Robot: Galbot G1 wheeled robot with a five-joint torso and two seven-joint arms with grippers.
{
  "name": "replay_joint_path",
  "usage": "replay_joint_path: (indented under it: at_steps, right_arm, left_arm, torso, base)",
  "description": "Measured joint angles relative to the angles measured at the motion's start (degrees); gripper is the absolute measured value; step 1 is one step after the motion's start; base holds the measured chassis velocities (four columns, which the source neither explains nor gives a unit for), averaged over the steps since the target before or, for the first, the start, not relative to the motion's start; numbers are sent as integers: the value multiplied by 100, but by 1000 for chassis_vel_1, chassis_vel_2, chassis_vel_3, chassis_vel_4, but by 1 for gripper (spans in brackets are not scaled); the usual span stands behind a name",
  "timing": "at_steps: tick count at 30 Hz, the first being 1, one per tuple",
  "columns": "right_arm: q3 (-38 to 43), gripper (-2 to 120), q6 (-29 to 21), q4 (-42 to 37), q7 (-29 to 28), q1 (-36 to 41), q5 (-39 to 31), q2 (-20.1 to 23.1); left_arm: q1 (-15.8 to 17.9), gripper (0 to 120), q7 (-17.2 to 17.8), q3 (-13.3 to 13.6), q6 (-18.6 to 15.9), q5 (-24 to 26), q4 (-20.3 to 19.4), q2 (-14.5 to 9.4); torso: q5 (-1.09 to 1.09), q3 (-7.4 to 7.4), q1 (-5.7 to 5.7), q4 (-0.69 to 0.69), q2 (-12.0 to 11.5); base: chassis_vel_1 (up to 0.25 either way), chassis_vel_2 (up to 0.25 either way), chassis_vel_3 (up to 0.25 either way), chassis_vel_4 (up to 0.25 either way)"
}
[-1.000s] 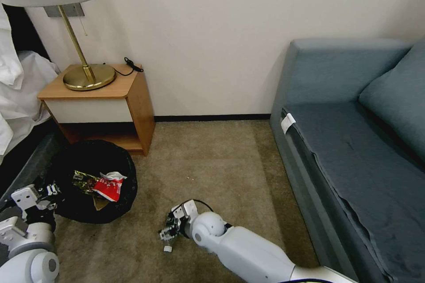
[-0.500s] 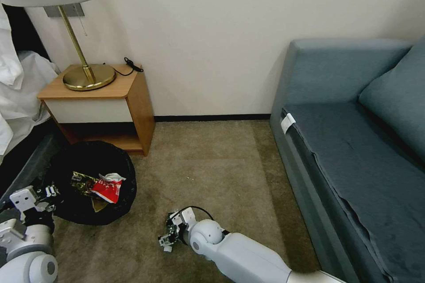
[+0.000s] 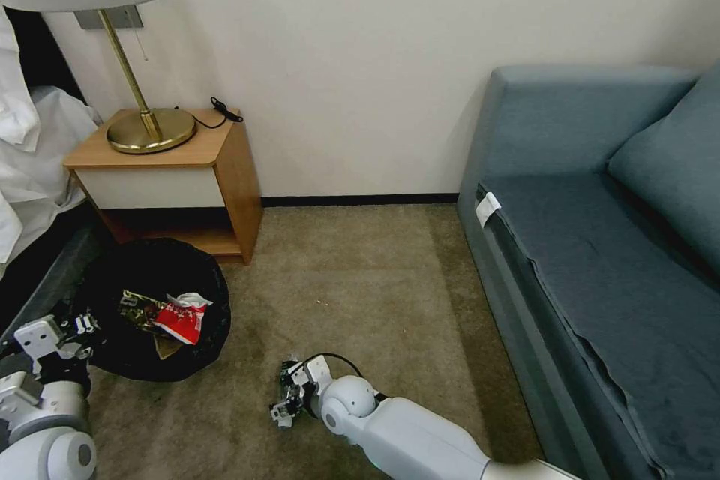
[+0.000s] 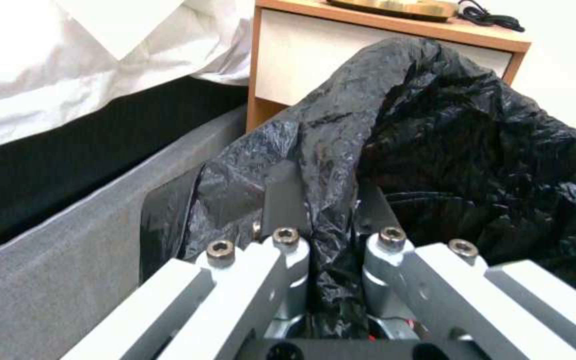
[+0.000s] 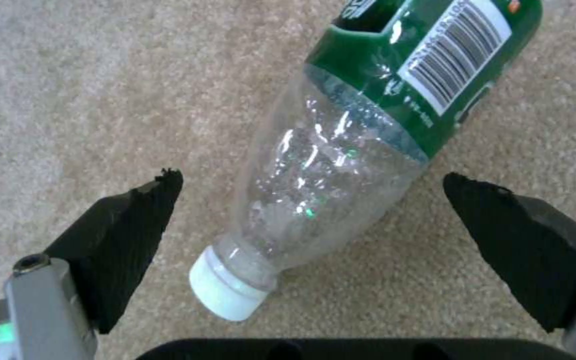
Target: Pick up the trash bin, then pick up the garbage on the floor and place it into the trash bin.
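Observation:
The trash bin (image 3: 112, 270), lined with a black bag, stands at the left in front of the nightstand. In it lie a red-and-white packet (image 3: 182, 319) and a gold-brown wrapper (image 3: 139, 307). My left gripper (image 4: 328, 205) is shut on the bag-covered rim (image 4: 395, 100); in the head view it sits at the bin's near left edge (image 3: 71, 330). A clear bottle (image 5: 328, 165) with a green label and white cap lies on the carpet. My right gripper (image 5: 308, 185) is open around it, one black pad (image 5: 128, 235) on each side, apart from it. In the head view that gripper (image 3: 289, 399) is low over the carpet.
A wooden nightstand (image 3: 225, 165) with a brass lamp (image 3: 150, 131) stands behind the bin. The bed (image 3: 30, 165) edge runs along the left. A blue sofa (image 3: 600, 255) fills the right side. Bare carpet (image 3: 360, 277) lies between them.
My right arm has come down and nearer, bringing the gripper low over the bottle. The bin has shifted slightly to the left with the left gripper.

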State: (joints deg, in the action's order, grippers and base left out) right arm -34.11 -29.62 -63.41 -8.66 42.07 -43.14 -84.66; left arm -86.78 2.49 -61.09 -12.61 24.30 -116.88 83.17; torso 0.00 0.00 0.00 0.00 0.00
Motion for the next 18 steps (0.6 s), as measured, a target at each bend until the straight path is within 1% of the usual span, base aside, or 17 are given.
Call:
replay_joint_path:
  at_steps: [18]
  right_arm:
    - [39,99,35,74,226,7,76,40]
  left_arm:
    - [29,5,-10,37,27,3,76,-17]
  torso:
    - [0,0,0,0,0]
  base:
    - [0,0,0,0]
